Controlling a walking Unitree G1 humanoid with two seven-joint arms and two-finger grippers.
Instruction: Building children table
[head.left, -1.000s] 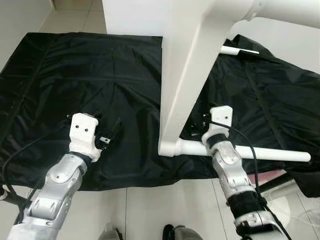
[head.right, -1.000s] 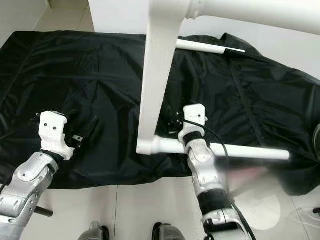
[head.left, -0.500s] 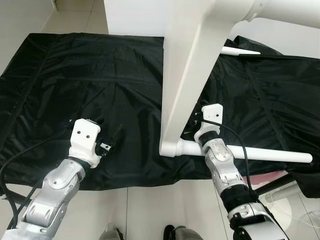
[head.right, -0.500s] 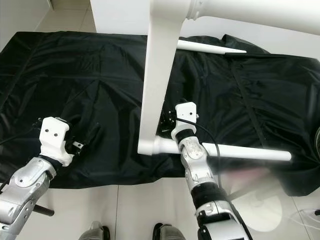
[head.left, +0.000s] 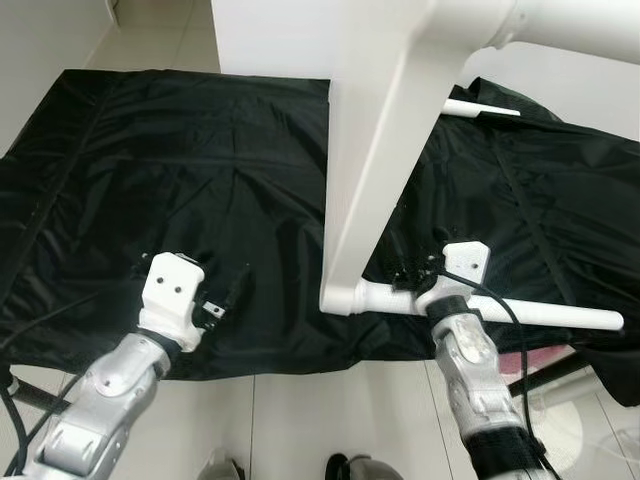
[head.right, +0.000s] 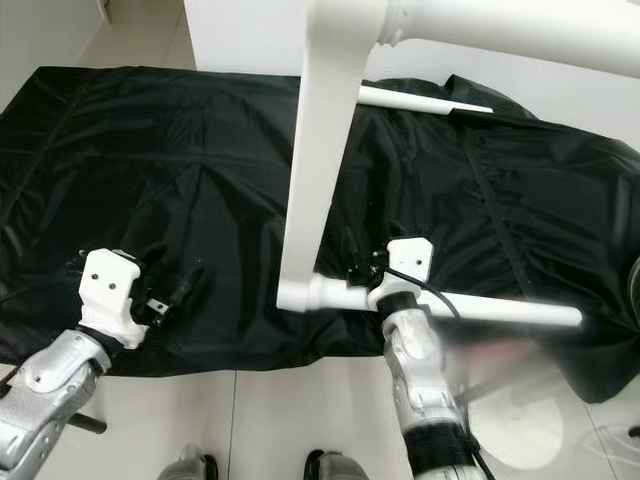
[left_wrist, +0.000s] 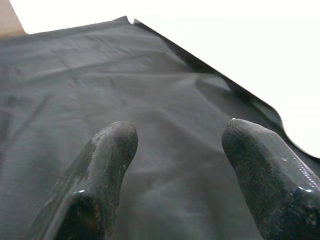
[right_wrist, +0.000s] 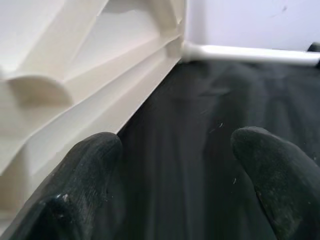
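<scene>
Right tool (right_wrist: 175, 170) gapes beside white table frame (right_wrist: 75, 75), leg (head.left: 520, 312) beyond

A wrinkled black sheet (head.left: 180, 180) lies spread over a table on a pale tiled floor (head.left: 300, 410), beside a white wall (head.left: 270, 35).

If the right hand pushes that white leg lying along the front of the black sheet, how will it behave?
The white leg is round and tapered, but fixed in the frame's corner, so it would probably stay put or push the whole frame. It looks rigid and light. Its thick end meets the white tabletop panel, which holds it. The wrinkled black sheet could bunch and drag beside the right hand.
</scene>
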